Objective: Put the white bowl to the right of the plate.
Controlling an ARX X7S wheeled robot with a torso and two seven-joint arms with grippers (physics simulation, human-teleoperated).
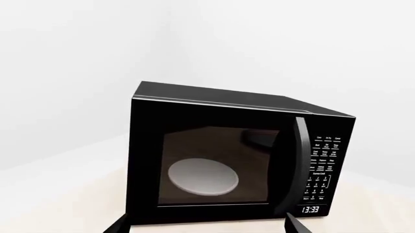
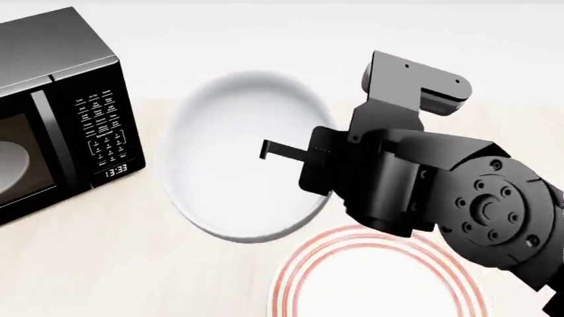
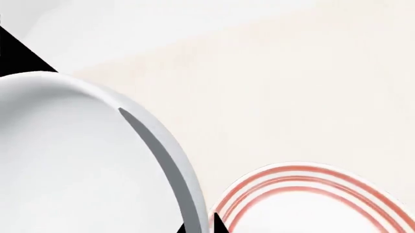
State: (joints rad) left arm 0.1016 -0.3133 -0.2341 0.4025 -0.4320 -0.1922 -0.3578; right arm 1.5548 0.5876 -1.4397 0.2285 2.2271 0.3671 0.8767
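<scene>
The right hand (image 2: pixel 324 158) pinches the rim of the plain, deep white bowl (image 2: pixel 238 158), raised up-left of the red-ringed shallow plate (image 2: pixel 370 277). Carry it level, well over the plate, then lower right of it.

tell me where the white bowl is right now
In the head view the white bowl is mid-scene, between the microwave on its left and the plate at lower right, with the right gripper at its right rim.
</scene>
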